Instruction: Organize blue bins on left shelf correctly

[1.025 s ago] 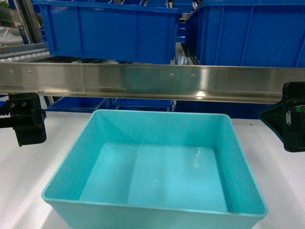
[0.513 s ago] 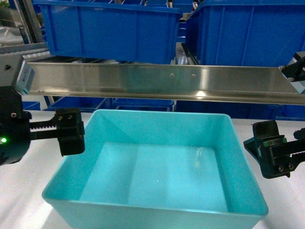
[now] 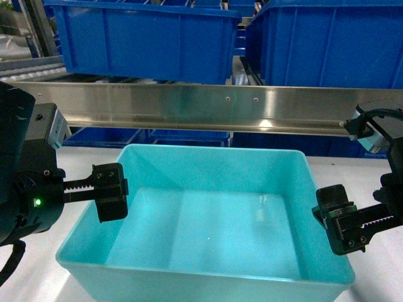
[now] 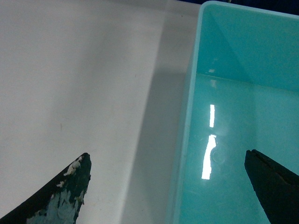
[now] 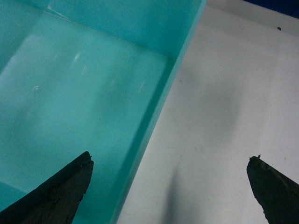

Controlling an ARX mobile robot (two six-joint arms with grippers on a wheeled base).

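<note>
Both my jaws stand wide, left gripper (image 4: pixel 168 186) and right gripper (image 5: pixel 170 186) each straddling a side wall of the turquoise bin (image 3: pixel 208 233) at the white table's (image 4: pixel 70 84) near edge, below the long steel rail. It looks light, stiff, slippery; I would grip the rims.

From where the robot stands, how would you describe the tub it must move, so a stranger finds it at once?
Look at the white table below the long steel rail. The tub sits there, open and empty, between the two grippers. It is light turquoise with smooth walls, unlike the dark blue bins behind.
</note>
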